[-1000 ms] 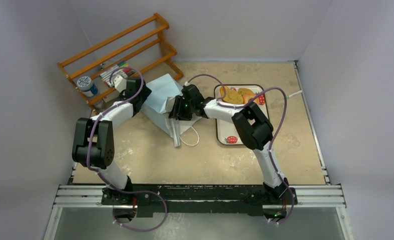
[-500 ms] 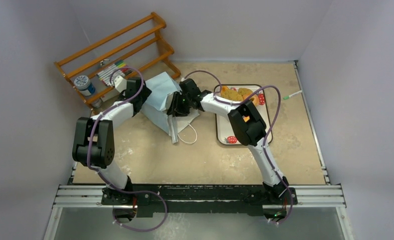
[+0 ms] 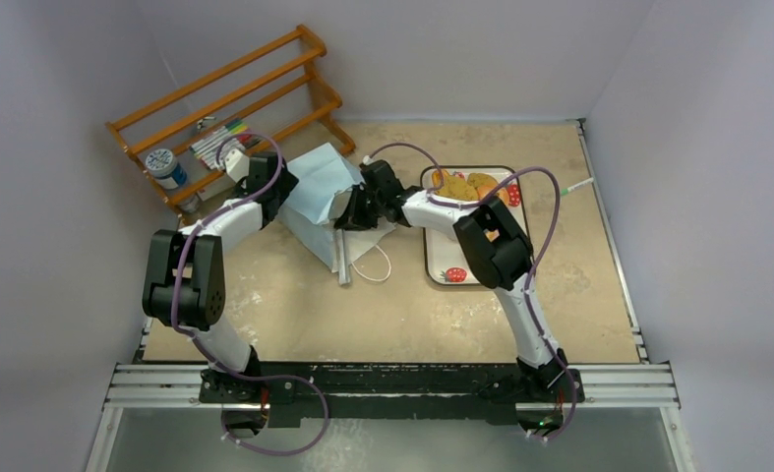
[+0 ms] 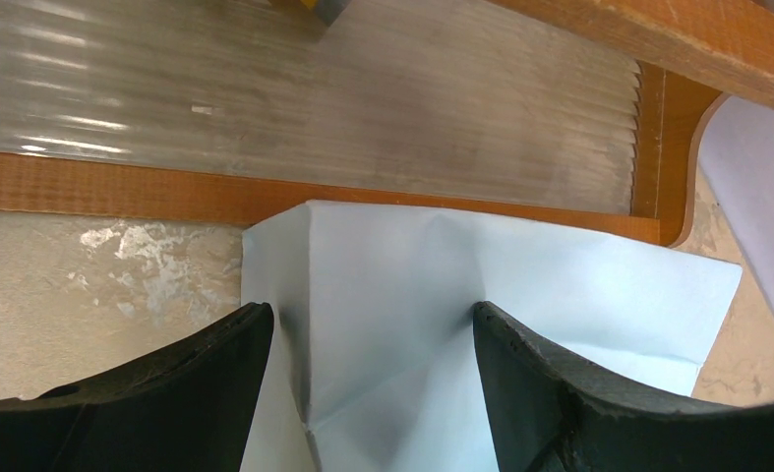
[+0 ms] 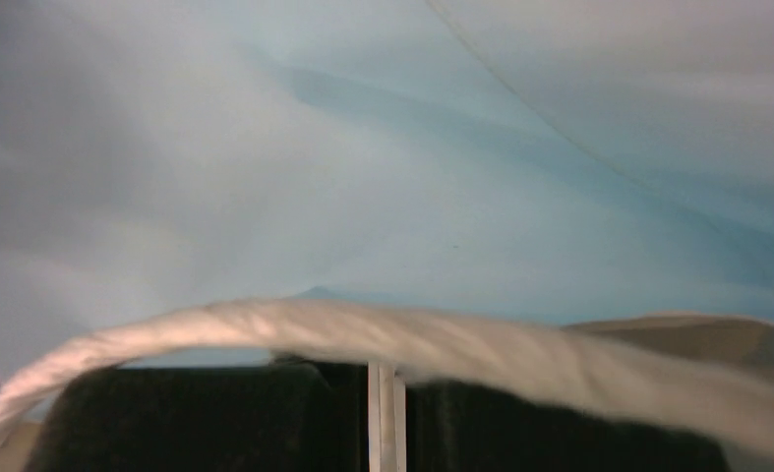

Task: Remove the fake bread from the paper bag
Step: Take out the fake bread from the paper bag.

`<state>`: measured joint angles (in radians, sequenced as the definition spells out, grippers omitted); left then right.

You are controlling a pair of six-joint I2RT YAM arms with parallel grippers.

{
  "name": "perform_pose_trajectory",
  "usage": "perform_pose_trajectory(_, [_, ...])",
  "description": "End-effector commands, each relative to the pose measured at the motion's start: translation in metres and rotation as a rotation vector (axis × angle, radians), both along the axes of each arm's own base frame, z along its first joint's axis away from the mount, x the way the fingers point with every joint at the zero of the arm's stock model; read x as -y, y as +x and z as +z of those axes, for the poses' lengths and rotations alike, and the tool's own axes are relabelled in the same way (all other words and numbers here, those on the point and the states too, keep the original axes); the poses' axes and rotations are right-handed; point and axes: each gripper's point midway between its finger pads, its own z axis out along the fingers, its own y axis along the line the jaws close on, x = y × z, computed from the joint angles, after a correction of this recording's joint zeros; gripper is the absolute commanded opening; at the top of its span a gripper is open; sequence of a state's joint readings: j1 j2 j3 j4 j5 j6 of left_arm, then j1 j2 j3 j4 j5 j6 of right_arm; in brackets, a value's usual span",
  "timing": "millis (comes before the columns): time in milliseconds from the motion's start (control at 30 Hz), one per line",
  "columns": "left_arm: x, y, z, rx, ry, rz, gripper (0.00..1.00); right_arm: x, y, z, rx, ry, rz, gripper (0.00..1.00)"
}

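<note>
Right gripper [image 3: 346,214] is shut tight on the paper bag [image 3: 314,182]. In the right wrist view its two black fingers [image 5: 196,418] press together on a thin white strip of paper at the bag's mouth. A white string handle [image 5: 265,329] runs across just in front of them, and blue paper fills the rest of that view.

Left gripper [image 3: 282,192] is wide open. It sits at the other end of the bag, at the 9 o'clock side. In the left wrist view its black fingers [image 4: 166,393] stand on both sides of the folded blue end of the bag [image 4: 442,295]. I cannot tell if they touch it.

The bag lies on its side on the table [image 3: 363,315], a little toward 11 o'clock from the middle. Its mouth points toward 5 o'clock, and the string handle [image 3: 378,265] loops out onto the table there. I cannot see inside the bag.

The fake bread [image 3: 466,185] I can see is out of the bag. The golden pieces sit close together at the far end of a white tray [image 3: 440,251] with strawberries on it, at about 2 o'clock. The right arm crosses over part of the tray.

A wooden rack [image 3: 235,84] stands at 10 o'clock, just beside the bag, holding some pens [image 3: 220,138] and a small jar [image 3: 169,167].
</note>
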<state>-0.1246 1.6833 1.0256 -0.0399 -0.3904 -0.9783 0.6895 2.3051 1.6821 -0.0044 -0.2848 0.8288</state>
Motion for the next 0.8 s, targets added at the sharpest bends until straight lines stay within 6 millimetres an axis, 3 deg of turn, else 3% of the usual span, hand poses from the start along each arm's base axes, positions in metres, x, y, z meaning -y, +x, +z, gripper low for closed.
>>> perform_pose_trajectory(0, [0.002,0.019,0.023,0.068,-0.025,0.005,0.74,0.014,0.017,0.045,0.122,0.035,-0.067,0.0])
perform_pose_trajectory(300, [0.013,0.024,0.015,0.044,-0.034,-0.008,0.74,0.025,-0.026,0.043,0.087,-0.005,-0.044,0.0])
perform_pose_trajectory(767, [0.031,0.037,0.024,0.073,-0.048,-0.025,0.73,0.044,-0.105,0.054,0.08,-0.071,-0.001,0.0])
